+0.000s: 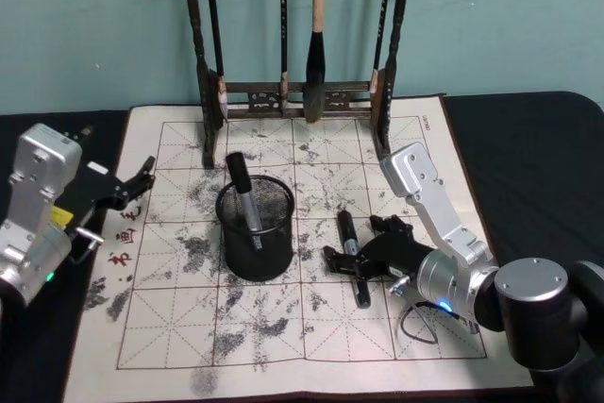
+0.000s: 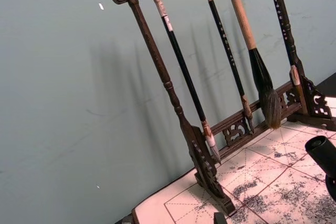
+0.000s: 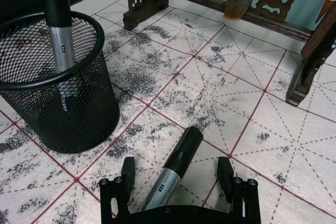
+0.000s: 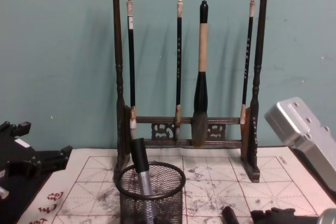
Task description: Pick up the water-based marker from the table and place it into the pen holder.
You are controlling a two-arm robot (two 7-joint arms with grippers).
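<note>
Marker [image 3: 184, 148] flat on the mat, dead centre between the spread fingers of the right gripper [image 1: 359, 252]. Jaws wide open, one finger each side of the barrel, clamped on nothing and, as far as can be told, not touching it. Long axis pointing away from the wrist: black cap at the far end, grey barrel tucked back under the palm. Lies square across the closing line, then, so a straight squeeze looks like the call once low enough. Right arm the nearer by a long way.

Just to the left of all that, pen holder [image 1: 255, 257]: black mesh, upright, near the marker but apart from it. Holds a second marker [image 1: 238, 172] already, leaning cap-up against the rim. Means a lift, a short carry leftward and a drop over the rim, with that leaning one to steer clear of.

Out at the mat's left edge, left gripper [image 1: 143, 182], fingers apart, holding nothing, parked well away from the action.

Underneath, pale practice mat [image 1: 189, 327] ruled in red squares and blotched with grey ink, spread on a black table [image 1: 528, 139]. Flat, nothing close by to snag.

Farther back, dark wooden brush rack [image 4: 164, 130] with carved ends, four brushes [image 4: 202, 40] hanging from its top bar, feet on the mat's far edge. Behind everything, plain teal wall [image 4: 52, 51].
</note>
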